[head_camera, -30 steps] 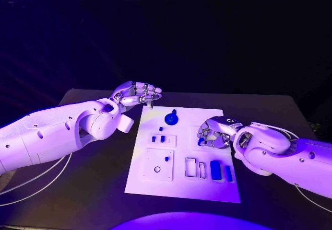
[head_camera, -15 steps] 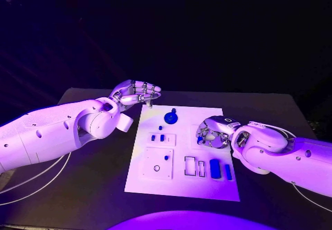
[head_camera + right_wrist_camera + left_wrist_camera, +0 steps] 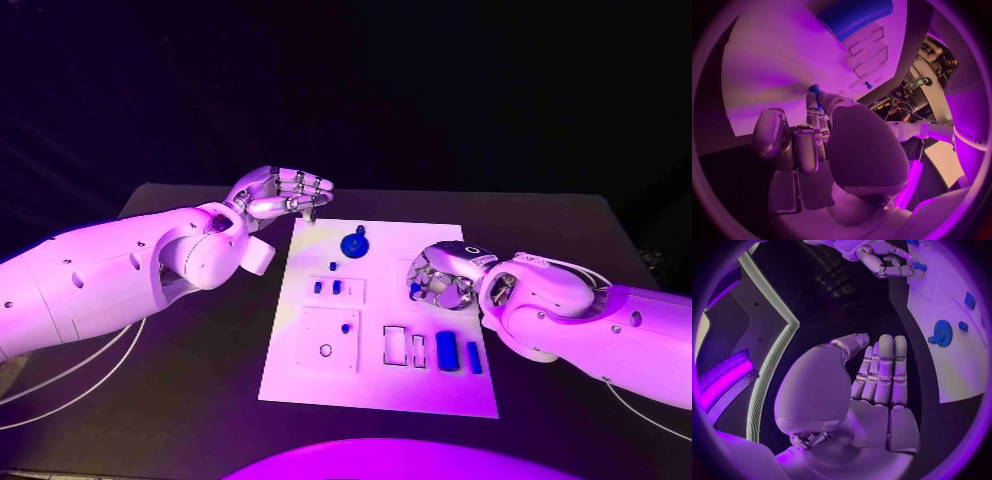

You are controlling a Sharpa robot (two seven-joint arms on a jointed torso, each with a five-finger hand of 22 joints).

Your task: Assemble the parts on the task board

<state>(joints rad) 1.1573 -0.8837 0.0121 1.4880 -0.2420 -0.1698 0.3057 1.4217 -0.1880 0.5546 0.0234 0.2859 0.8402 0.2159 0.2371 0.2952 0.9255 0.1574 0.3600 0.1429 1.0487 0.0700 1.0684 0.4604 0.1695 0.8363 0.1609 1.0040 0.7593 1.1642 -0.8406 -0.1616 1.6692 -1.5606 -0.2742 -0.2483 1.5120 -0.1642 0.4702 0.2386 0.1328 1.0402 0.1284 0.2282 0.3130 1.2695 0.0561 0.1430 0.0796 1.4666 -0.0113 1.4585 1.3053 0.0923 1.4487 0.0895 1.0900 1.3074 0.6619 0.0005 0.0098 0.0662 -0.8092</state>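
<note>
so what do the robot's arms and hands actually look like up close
Both arms are smooth, white, rounded shells with bulbous joint housings and small dark fastener dots. The left hand and right hand are silver metal with segmented fingers and pale pads. Thin pale cables loop beneath the left arm.

I see the white task board flat on the table, between both hands. Blue gear part sits just beside my left hand. Two blue bar parts lie near my right hand, which pinches a small blue part.
</note>
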